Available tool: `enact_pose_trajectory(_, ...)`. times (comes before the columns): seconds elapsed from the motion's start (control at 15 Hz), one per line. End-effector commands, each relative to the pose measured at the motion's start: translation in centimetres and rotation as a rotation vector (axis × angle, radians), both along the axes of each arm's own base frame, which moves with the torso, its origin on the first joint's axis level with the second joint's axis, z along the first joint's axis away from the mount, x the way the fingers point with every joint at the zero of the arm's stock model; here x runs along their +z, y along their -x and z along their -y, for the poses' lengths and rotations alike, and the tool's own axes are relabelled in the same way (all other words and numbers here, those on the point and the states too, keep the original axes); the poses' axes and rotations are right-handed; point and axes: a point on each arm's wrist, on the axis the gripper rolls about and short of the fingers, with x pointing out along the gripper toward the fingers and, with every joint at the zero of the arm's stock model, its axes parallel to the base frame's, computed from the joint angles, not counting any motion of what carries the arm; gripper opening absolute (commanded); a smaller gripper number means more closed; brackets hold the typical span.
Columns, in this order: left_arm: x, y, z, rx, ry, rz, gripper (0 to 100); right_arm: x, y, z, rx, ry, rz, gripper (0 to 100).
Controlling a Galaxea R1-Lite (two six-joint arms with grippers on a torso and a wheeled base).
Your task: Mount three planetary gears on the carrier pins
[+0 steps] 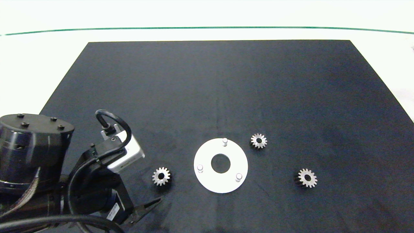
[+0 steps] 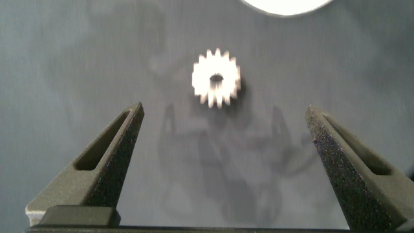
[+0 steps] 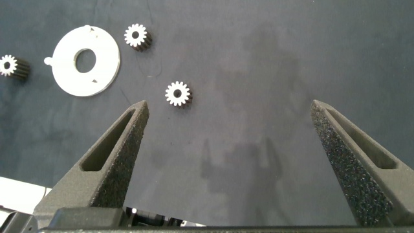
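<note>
We see the white disc (image 2: 283, 5) cut off by the left wrist frame's edge; the gear (image 2: 217, 79) there is blurred.

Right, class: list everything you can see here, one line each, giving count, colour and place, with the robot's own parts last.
planetary gears: three, silver-grey, flat on the mat; one left of the disc, one at its upper right, one farther right.
white disc: one, white, centre of the mat's near half.
carrier pins: three, pale grey, upright on the disc, all bare.
black mat: one, on a white table.
left gripper: open, near the left gear.
right gripper: open, above the mat's right side.
</note>
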Motion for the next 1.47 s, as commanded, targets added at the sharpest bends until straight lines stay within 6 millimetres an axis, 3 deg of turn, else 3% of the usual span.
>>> enact_pose_trajectory(0.07, -1.3, -1.3, 1.2, -0.012, -0.033, -0.031, 100, 0.0, 0.1, 0.0, 0.001, 0.000, 0.000, 100)
enact_pose_trajectory(0.87, -3.1, -2.9, 2.2, -0.006, -0.086, -0.099, 100, -0.2, 0.1, 0.0, 0.003, 0.003, -0.005, 100)
enact_pose_trajectory(1.47, -3.2, -4.3, 3.2, 0.012, -0.102, -0.102, 100, -0.2, 0.1, 0.0, 0.005, 0.003, -0.007, 100)
